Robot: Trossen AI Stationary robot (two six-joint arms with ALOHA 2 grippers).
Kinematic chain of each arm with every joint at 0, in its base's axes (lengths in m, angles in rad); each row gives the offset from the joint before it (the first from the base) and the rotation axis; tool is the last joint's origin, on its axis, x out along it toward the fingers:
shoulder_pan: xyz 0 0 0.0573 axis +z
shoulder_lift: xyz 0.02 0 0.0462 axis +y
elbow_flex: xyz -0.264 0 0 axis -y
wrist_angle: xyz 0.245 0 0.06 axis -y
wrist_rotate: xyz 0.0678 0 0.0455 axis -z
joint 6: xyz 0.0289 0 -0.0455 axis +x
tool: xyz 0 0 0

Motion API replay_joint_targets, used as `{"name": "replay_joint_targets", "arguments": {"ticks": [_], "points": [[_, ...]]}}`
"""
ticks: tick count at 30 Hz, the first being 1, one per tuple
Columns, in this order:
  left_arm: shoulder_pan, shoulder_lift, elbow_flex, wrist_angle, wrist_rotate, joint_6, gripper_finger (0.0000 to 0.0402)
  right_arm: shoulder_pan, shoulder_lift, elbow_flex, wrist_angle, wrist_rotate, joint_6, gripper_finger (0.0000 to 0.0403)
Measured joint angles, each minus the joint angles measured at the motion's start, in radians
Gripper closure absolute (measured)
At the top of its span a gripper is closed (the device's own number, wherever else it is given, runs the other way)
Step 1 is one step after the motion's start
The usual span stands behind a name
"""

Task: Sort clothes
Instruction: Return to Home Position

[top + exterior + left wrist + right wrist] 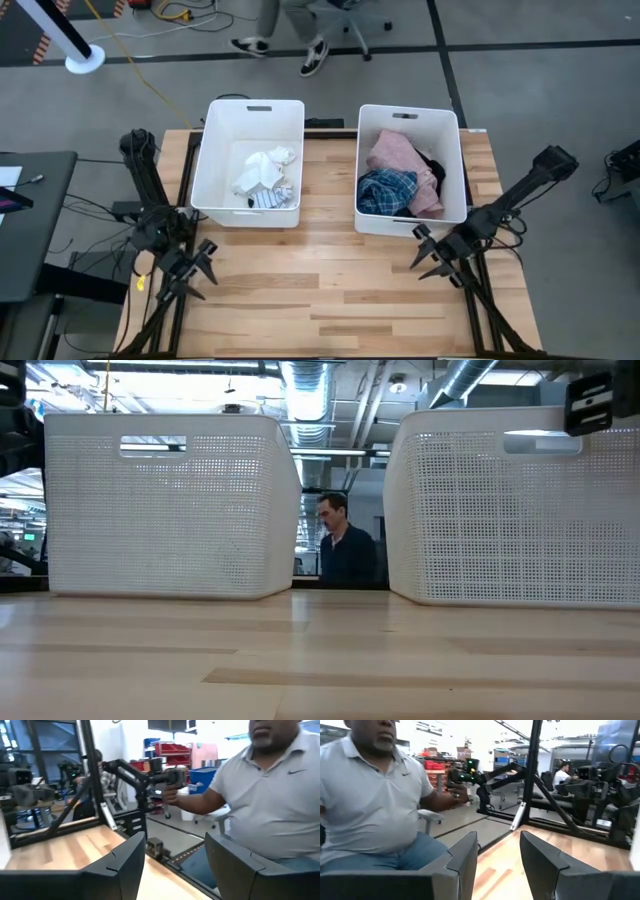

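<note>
Sorting looks done: white and blue-striped clothes lie in the left tub (pixel 204 172), pink, plaid and seemingly black garments (pixel 400 172) in the right tub (pixel 460 150), nothing on the table (pixel 330 292), left gripper (pixel 192 272) and right gripper (pixel 432 258) hovering wide, empty, nearside.

The left gripper (pixel 175 844), jaws apart, faces a person (pixel 270 795) in a grey shirt beyond the table (pixel 60 851).

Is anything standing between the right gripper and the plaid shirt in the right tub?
Only the near wall of the right tub: the right gripper is open in front of it, the blue plaid shirt lies inside, uncovered from above.
</note>
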Motion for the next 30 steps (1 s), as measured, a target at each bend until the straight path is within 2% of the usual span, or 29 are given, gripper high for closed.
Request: {"name": "replay_joint_targets", "arguments": {"ticks": [10,14,18,23,30], "points": [[0.073,-0.001,-0.001,-0.023,-0.017,0.022,0.0217,-0.1,-0.001,0.0,-0.067,-0.007,-0.014,0.0239],[0.12,-0.001,-0.003,-0.073,-0.093,0.03,0.0217,-0.147,-0.001,-0.001,-0.093,-0.013,-0.045,0.0245],[0.188,-0.001,-0.006,-0.09,-0.127,0.031,0.0217,-0.214,-0.001,-0.001,-0.118,-0.012,-0.053,0.0271],[0.276,-0.001,-0.006,-0.129,-0.122,0.037,0.0217,-0.295,-0.002,-0.001,-0.158,-0.018,-0.058,0.0302],[0.381,-0.001,-0.007,-0.204,-0.022,0.0,0.0217,-0.364,-0.002,-0.002,-0.161,-0.024,-0.054,0.032]]}}
